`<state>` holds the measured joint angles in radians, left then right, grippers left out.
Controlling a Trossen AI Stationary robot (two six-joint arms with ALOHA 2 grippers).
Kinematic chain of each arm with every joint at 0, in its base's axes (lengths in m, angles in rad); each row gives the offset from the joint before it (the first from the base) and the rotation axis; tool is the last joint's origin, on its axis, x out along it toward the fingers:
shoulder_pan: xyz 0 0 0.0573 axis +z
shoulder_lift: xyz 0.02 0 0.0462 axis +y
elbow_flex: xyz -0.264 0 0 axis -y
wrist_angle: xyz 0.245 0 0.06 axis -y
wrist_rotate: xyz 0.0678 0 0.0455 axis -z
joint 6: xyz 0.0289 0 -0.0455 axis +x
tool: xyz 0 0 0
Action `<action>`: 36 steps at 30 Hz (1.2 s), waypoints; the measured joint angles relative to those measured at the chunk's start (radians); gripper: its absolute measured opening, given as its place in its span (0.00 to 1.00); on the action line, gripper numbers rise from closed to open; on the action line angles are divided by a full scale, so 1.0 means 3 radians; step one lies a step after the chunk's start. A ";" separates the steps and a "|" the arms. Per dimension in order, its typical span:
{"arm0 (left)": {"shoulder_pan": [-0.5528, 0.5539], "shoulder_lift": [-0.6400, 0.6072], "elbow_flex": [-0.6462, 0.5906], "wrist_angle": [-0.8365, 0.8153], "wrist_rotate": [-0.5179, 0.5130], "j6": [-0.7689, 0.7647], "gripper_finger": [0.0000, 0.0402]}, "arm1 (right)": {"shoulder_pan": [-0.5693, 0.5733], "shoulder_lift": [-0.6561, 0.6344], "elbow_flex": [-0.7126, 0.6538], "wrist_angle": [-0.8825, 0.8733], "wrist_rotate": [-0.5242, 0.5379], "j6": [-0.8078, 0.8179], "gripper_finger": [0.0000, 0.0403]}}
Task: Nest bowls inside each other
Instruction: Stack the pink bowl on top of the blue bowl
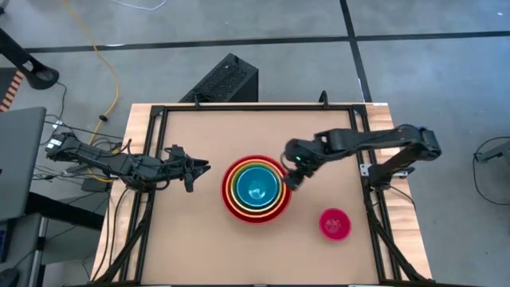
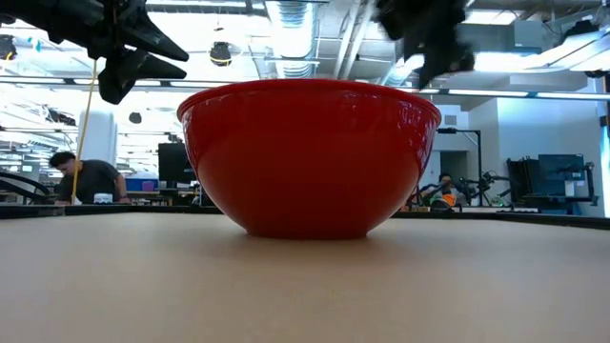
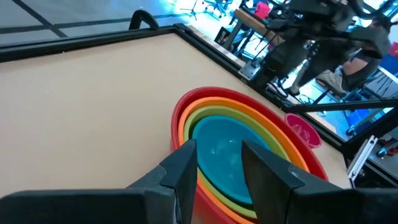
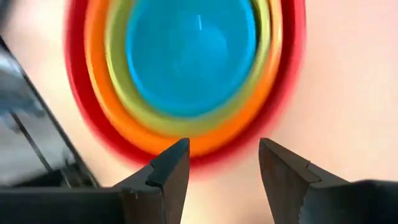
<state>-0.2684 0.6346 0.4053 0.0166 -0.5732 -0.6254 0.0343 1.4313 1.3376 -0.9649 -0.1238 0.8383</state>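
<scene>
Four bowls sit nested at the table's middle: red bowl (image 1: 256,209) outermost, then orange (image 4: 112,118), green (image 4: 143,112) and blue bowl (image 1: 256,188) innermost; the red one's base rests on the table (image 2: 305,229). A pink bowl (image 1: 335,224) stands alone on the table toward the near right. My right gripper (image 1: 292,177) hovers open above the stack's right rim, touching nothing; its fingers (image 4: 171,171) stand apart. My left gripper (image 1: 194,171) waits open, raised left of the stack, its fingers (image 3: 186,168) apart and pointing toward the bowls.
A black frame rail (image 1: 239,108) runs around the table's far and side edges. Bare tabletop lies left of the stack and near the front edge. A black box (image 1: 223,80) stands on the floor beyond the far edge. People sit in the room behind.
</scene>
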 joint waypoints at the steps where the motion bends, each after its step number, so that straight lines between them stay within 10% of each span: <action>1: -0.0001 0.0000 0.0000 0.0000 0.0000 0.0000 0.28 | 0.0065 -0.0057 0.0000 -0.0151 0.0000 0.0000 0.47; 11: 0.0000 0.0000 0.0000 0.0000 -0.0038 0.0001 0.28 | 0.0912 -0.0167 -0.0025 -0.1293 0.0043 -0.0080 0.44; 36: 0.0000 0.0000 0.0000 -0.0011 -0.0136 -0.0096 0.28 | 0.1506 -0.0612 -0.1975 0.0133 0.0064 -0.0859 0.44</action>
<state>-0.2684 0.6346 0.4053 0.0132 -0.6140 -0.6542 0.4862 1.2477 0.7452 -0.9250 -0.1047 0.5805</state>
